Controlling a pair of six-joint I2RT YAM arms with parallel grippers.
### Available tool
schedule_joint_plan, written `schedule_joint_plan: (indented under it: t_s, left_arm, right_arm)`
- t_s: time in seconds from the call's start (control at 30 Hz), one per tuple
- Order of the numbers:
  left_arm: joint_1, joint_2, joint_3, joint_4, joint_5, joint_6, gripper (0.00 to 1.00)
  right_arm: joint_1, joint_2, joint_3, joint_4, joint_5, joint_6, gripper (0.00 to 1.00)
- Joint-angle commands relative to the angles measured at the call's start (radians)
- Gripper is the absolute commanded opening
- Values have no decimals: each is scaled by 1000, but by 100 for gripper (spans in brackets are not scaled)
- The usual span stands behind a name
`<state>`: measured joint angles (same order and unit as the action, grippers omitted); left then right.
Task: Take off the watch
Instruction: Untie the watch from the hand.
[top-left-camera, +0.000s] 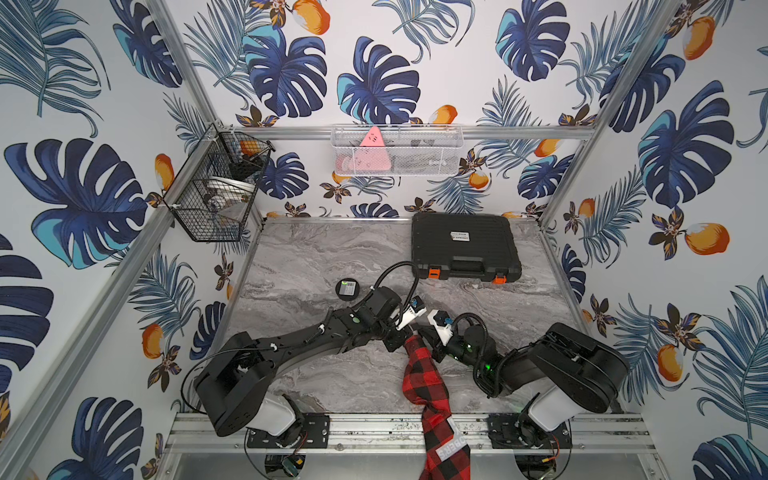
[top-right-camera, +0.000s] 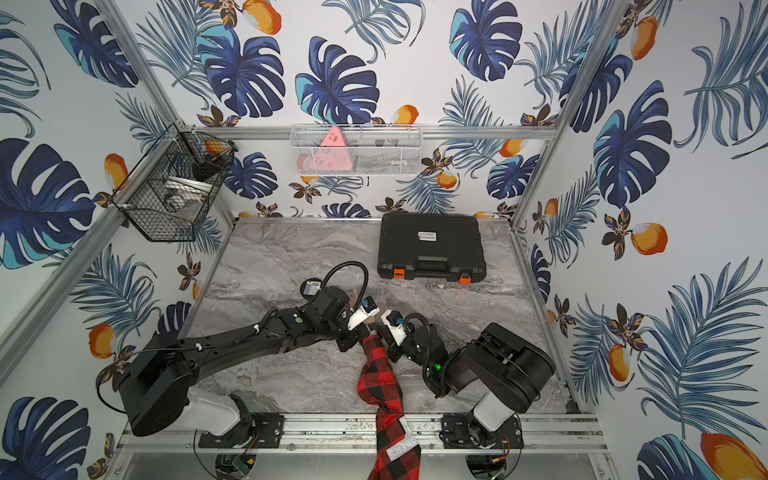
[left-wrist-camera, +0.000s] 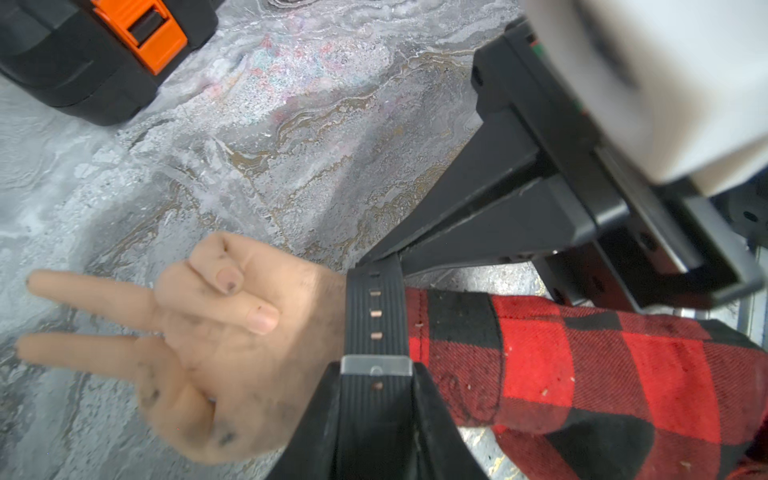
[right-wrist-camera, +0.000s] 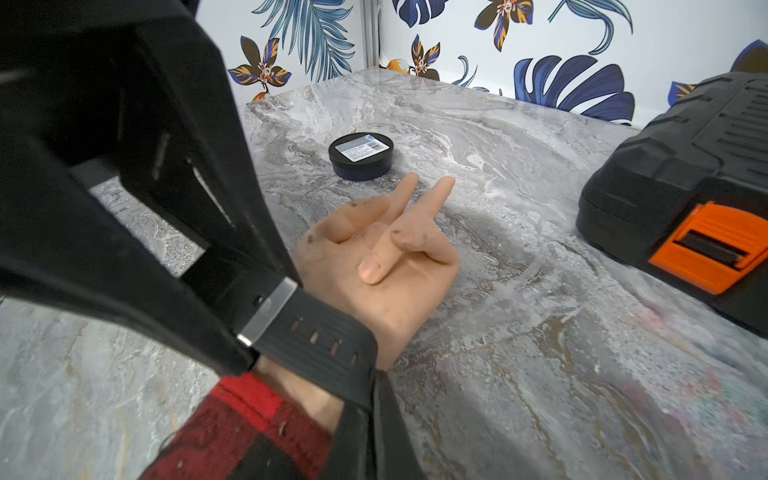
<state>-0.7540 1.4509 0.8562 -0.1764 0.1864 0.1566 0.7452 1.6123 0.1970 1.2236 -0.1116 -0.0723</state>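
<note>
The watch (left-wrist-camera: 376, 316) is strapped round the wrist of a mannequin hand (left-wrist-camera: 232, 340) that lies palm up on the marble table, two fingers stretched out. Only its black ribbed strap and silver buckle (right-wrist-camera: 268, 309) show; the dial is hidden under the wrist. My left gripper (left-wrist-camera: 376, 374) is shut across the strap's width at the buckle. My right gripper (right-wrist-camera: 375, 374) is shut on the strap's free end, on the wrist's other side. A red-and-black plaid sleeve (top-left-camera: 419, 374) runs from the wrist to the table's front edge. In both top views the arms cover the watch.
A flat black round disc (top-left-camera: 347, 289) with a label lies just beyond the hand's fingertips. A black tool case (top-left-camera: 465, 245) with orange latches stands at the back right. A black wire basket (top-left-camera: 212, 195) and a white mesh basket (top-left-camera: 397, 149) hang on the walls.
</note>
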Motion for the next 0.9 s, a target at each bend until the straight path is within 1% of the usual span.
schedule_joint_plan:
  t_s: [0.0, 0.2, 0.43, 0.53, 0.73, 0.87]
  left_arm:
    - [5, -13, -9, -83, -58, -25, 25]
    - [6, -47, -46, -65, -94, -58, 25]
    - [10, -57, -70, -38, -124, -97, 25]
    - [11, -66, -79, -20, -133, -108, 25]
    - [15, -64, -92, 10, -141, -129, 24]
    - [15, -55, -97, 28, -154, -161, 24]
  right_arm:
    - [-7, -3, -4, -43, 166, 11, 0]
    - [-6, -10, 2, -86, 198, 11, 0]
    - [-6, -17, 6, -96, 174, 23, 0]
    - [-6, -37, 13, -138, 163, 30, 0]
    - [-7, -48, 19, -174, 197, 39, 0]
    - [-6, -58, 28, -236, 211, 66, 0]
